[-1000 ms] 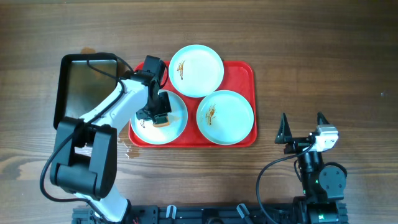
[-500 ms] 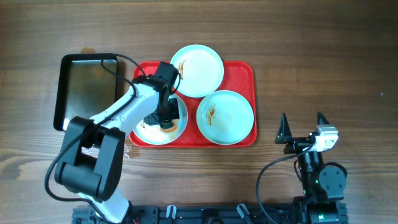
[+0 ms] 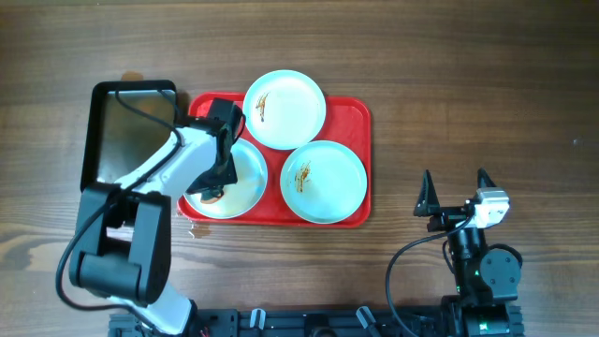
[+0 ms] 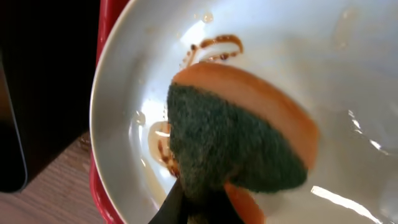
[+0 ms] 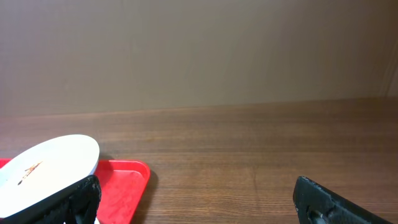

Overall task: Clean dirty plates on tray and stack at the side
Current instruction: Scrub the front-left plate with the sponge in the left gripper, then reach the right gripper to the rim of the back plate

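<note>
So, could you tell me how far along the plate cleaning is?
Done: nothing yet; no plate is stacked beside the tray. In hand: the left tool, shut on a sponge, holds it over the near-left plate, which shows sauce smears. Left: the rear plate and the right plate, both smeared, then stacking. The right tool is open, off the tray.

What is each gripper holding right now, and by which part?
The left gripper pinches the orange sponge with green scouring face by one end; right gripper is open, empty.

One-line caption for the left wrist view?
Left hand grips a green-and-orange sponge against a sauce-smeared plate on the red tray.
</note>
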`<control>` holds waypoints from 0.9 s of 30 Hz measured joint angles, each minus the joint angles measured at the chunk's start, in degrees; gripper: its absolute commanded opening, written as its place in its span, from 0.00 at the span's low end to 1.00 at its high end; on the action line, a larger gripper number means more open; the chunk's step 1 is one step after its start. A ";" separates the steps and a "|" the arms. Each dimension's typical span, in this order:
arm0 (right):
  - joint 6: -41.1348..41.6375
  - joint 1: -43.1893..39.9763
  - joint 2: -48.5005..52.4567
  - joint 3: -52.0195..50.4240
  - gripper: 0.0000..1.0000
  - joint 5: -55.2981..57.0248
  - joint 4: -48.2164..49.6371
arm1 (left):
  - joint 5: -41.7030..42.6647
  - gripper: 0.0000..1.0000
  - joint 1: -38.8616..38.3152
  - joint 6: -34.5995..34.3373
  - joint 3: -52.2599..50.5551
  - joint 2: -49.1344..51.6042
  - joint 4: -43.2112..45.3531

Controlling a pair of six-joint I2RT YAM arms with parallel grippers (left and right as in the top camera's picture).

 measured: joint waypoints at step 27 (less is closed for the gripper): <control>53.68 -0.09 10.75 14.86 1.00 -44.81 10.99 | 13.51 0.04 12.11 -2.10 3.65 -22.82 -6.19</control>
